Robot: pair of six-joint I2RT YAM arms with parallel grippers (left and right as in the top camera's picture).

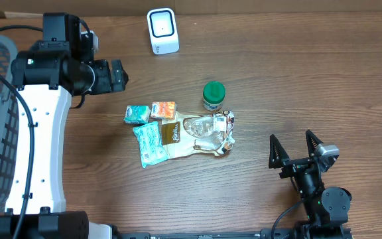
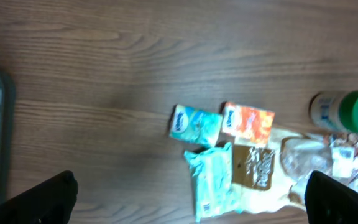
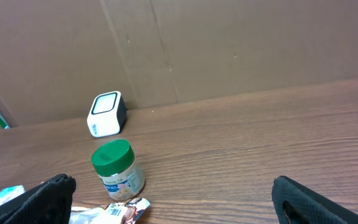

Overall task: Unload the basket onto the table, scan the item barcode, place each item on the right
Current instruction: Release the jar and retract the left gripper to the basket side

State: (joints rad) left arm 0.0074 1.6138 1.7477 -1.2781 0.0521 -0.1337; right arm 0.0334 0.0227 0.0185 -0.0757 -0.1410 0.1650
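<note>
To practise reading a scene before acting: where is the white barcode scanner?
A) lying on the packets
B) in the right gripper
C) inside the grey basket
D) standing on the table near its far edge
D: the white scanner stands alone on the table near its far edge, beyond the green-lidded jar and the packets.

Brown pouch (image 1: 172,131): pale script wording, too blurred to read.
Clear wrapper (image 1: 204,133): barcode label at its 3 o'clock edge, digits illegible.
Green-lidded jar (image 3: 118,171): blue label print, unreadable.
</note>
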